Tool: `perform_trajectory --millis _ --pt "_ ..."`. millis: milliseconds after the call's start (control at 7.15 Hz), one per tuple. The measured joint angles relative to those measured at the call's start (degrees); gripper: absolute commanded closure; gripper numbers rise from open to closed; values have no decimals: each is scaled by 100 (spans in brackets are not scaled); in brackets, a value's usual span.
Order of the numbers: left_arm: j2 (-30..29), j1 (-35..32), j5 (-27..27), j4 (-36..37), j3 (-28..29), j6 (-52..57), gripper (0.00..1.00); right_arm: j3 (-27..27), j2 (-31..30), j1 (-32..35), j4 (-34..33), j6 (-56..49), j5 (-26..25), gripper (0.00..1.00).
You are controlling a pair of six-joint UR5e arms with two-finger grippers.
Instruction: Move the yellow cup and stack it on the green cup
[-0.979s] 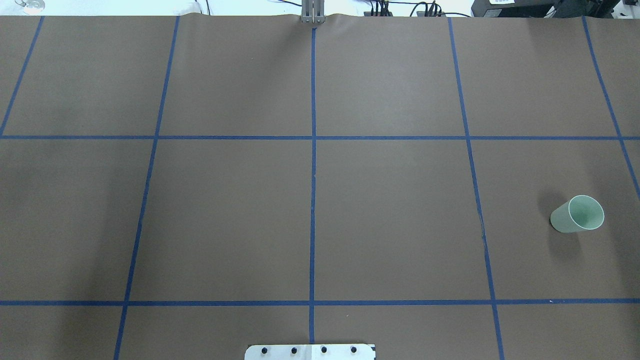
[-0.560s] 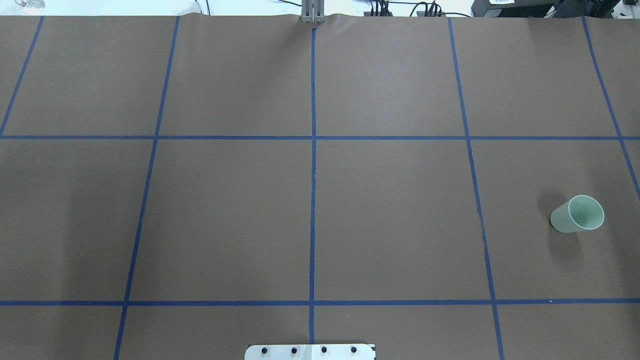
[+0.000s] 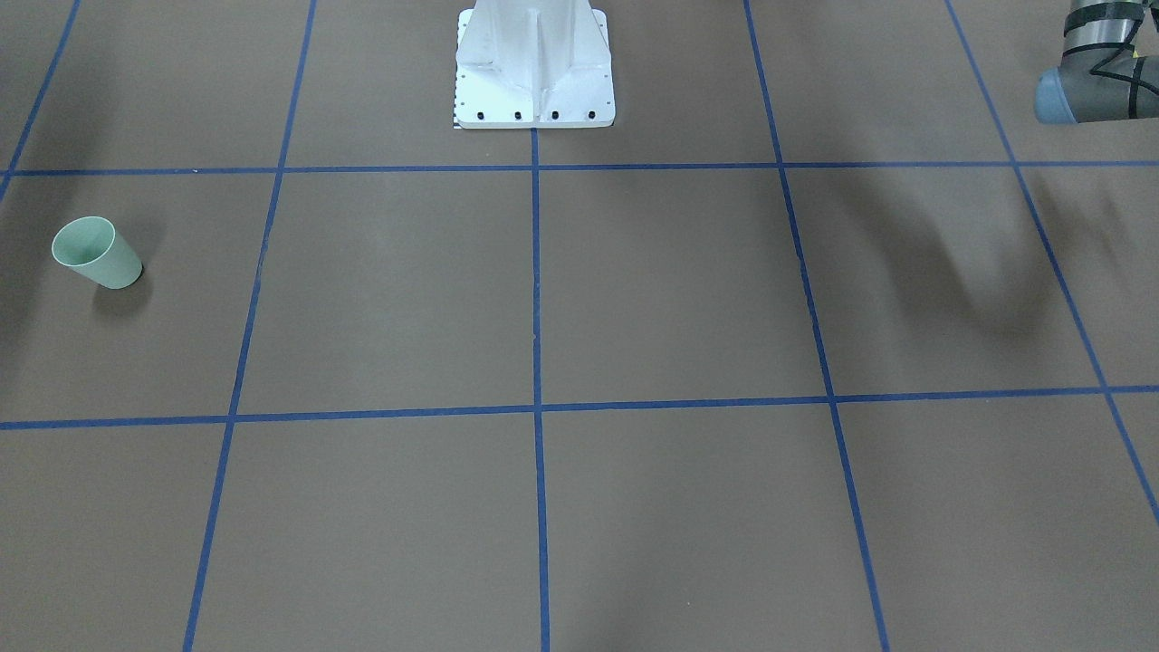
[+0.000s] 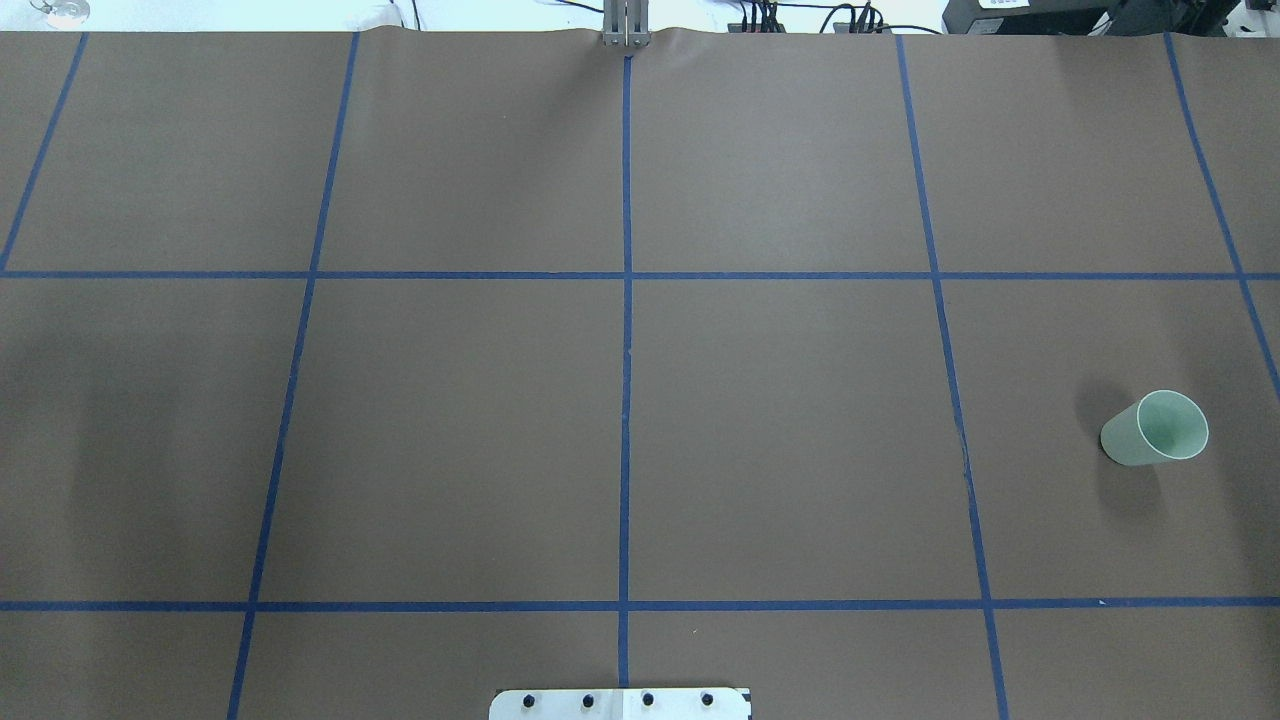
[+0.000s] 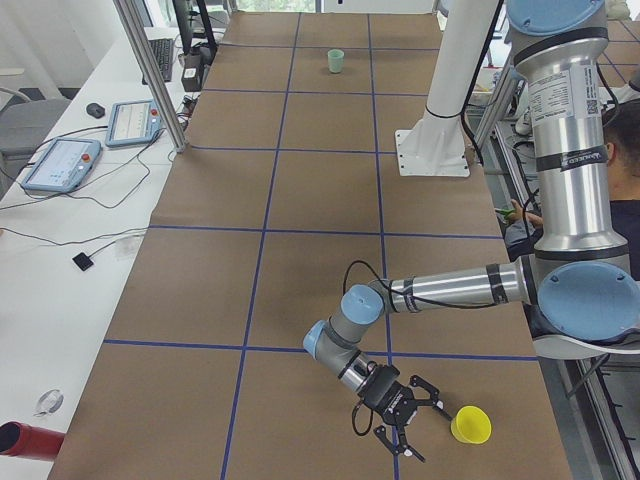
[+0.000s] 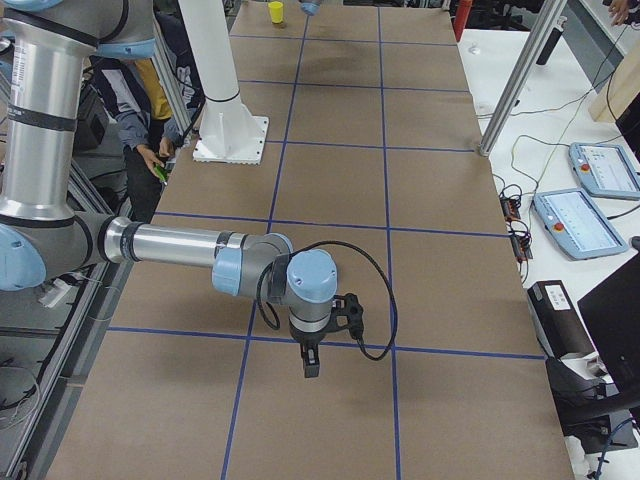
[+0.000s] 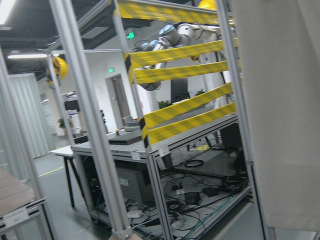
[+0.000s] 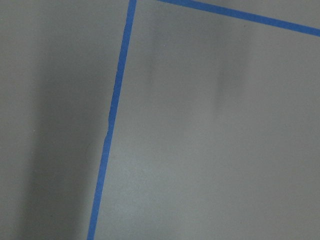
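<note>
The green cup stands tilted on the brown table at the right; it also shows in the front view and far off in the exterior left view. The yellow cup sits on the table near the robot-side edge, and shows far off in the exterior right view. My left gripper hangs low just beside the yellow cup, apart from it; it is open. My right gripper points down over bare table; it is open. Neither wrist view shows fingers.
The white robot pedestal stands at the table's middle, robot side. The left arm's wrist shows at the front view's top right. A person is beside the pedestal. Tablets and cables lie on a side bench.
A faint shadow on the left of the table has shifted a little. The green cup has not moved.
</note>
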Motion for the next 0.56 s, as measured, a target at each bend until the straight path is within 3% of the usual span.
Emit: perform_trajectory --millis 280,560 --pt "-55 665 -952 64 22 -392 0 -3 14 0 21 0 -8 0" --pt "-73 932 -1415 62 38 -516 0 8 25 -3 23 0 -16 0"
